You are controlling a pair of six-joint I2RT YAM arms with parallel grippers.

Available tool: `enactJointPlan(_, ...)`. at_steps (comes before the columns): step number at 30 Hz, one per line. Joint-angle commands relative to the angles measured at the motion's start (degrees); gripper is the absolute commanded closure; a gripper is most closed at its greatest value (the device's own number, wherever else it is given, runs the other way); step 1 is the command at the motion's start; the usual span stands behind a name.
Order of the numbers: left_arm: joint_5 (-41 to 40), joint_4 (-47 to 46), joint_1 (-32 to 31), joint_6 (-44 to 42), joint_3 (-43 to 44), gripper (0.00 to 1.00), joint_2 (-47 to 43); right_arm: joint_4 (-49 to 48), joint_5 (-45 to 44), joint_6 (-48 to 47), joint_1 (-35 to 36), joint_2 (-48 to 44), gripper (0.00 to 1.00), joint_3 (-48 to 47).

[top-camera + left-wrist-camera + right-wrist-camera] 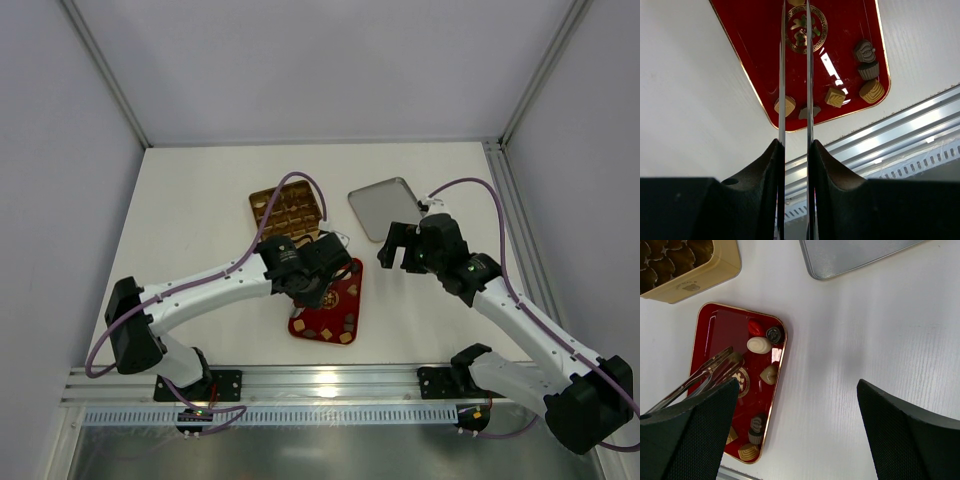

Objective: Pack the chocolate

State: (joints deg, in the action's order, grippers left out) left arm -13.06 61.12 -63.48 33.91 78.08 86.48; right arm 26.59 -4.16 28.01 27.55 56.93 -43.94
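**Booth:** Start at the near edge. What's under you?

**Me:** The red tray (755,45), just in from the near edge, about midway along it. The chocolate (871,91) lies loose on it. Tan and dark pieces bunch at its near end, and a cream oval (759,345), a red piece and a dark round one sit at its far end. My left claw (795,30) hangs over the tray, holding metal tongs, their long thin blades drawn almost together with only a slit between. The tips run out of my wrist view, so I cannot tell whether they pinch anything.

**Booth:** And the other?

**Me:** My right claw (797,400) is spread wide and carries nothing, over bare worktop on the right-edge side of the tray.

**Booth:** Risks?

**Me:** Those blades look narrow and slick. I judge a rounded piece could squirt out sideways or skid on the glossy tray. The near pieces sit close, so I might nudge a neighbour. And the carry to the gold box (286,212), farther in toward the middle, crosses bare worktop, so a dropped piece could roll away.

**Booth:** Any lettering?

**Me:** There's a round gold emblem (819,27) on the tray, but I can't make out its characters. The print on the box wall is too small to read. The silver lid (385,207), toward the far right, shows none.
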Motion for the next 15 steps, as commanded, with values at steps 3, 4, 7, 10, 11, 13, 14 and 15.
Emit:
enactJointPlan(3,-0.21,-0.13,-0.41,0.1,-0.48,0.72,-2.28,-1.72,-0.58,0.38,0.13,-0.59,0.0,0.09)
enactJointPlan(4,-0.21,-0.21,-0.33,0.1,-0.56,0.72,-2.28,-1.72,-0.58,0.47,0.13,-0.68,0.0,0.09)
enactJointPlan(7,-0.12,-0.21,-0.33,0.19,-0.56,0.71,-2.37,-1.72,-0.67,0.47,0.13,-0.59,0.0,0.09)
enactJointPlan(10,-0.04,-0.21,-0.41,0.02,-0.56,0.71,-2.28,-1.72,-0.58,0.55,0.13,-0.68,0.0,0.17)
enactJointPlan(11,0.05,-0.3,-0.41,0.01,-0.65,0.71,-2.1,-1.72,-0.58,0.47,0.13,-0.59,0.0,0.17)
enactJointPlan(13,-0.04,-0.3,-0.33,0.01,-0.65,0.71,-2.19,-1.63,-0.58,0.55,0.05,-0.59,0.0,0.09)
enactJointPlan(14,-0.12,-0.39,-0.33,0.19,-0.65,0.71,-2.36,-1.63,-0.76,0.47,0.13,-0.68,0.0,0.0)
enactJointPlan(15,-0.39,-0.48,-0.33,0.19,-0.57,0.71,-2.63,-1.72,-0.58,0.47,0.13,-0.59,0.0,0.09)
